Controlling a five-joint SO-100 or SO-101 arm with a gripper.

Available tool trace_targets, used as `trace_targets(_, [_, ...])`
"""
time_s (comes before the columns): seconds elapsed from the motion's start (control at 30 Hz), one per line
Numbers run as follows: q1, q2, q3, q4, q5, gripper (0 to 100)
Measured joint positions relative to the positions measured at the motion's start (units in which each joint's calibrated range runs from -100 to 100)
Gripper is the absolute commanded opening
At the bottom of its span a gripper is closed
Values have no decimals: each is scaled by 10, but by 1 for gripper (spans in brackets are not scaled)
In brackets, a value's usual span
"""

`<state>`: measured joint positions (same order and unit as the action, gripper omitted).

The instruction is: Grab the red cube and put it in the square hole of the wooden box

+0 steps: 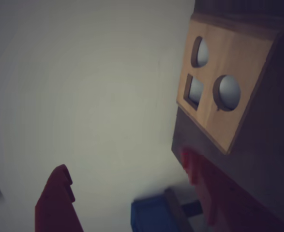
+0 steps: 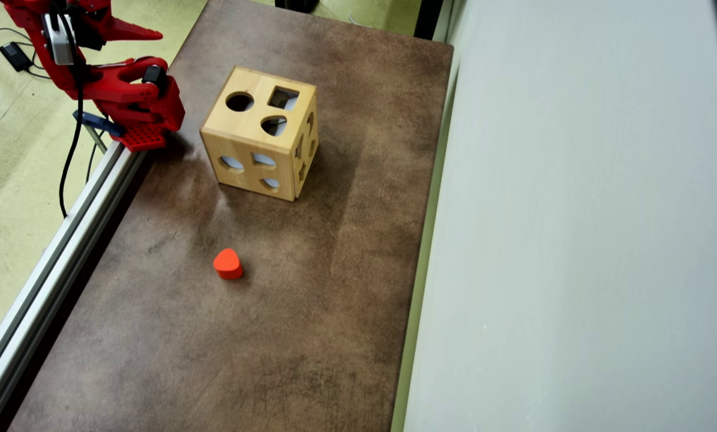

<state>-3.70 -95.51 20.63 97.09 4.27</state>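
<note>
The red cube shows in neither view. The wooden box (image 2: 259,141) stands on the brown table near the back left, with the square hole (image 2: 283,98) in its top face beside a round cutout and a heart-shaped one. In the wrist view the wooden box (image 1: 231,63) fills the upper right, its square hole (image 1: 195,91) facing me. My gripper (image 1: 127,179) is open, its two red fingers far apart with nothing between them. The red arm (image 2: 124,90) is folded at the table's back left corner, left of the box.
An orange-red heart-shaped block (image 2: 228,264) lies alone on the table in front of the box. A metal rail (image 2: 64,234) runs along the table's left edge, and a pale wall (image 2: 574,240) borders the right. A blue clamp (image 1: 151,215) sits below the gripper.
</note>
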Motion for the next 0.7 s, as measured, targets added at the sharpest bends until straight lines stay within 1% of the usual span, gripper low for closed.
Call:
trace_targets(0.1, [58, 0, 2, 0, 6, 35])
trace_targets(0.17, [73, 0, 2, 0, 9, 31])
trace_targets(0.27, [78, 0, 2, 0, 9, 21])
trace_targets(0.4, [78, 0, 2, 0, 9, 2])
trace_targets(0.43, [78, 0, 2, 0, 9, 0])
trace_targets(0.53, [78, 0, 2, 0, 9, 3])
trace_targets(0.7, [79, 0, 5, 0, 9, 3])
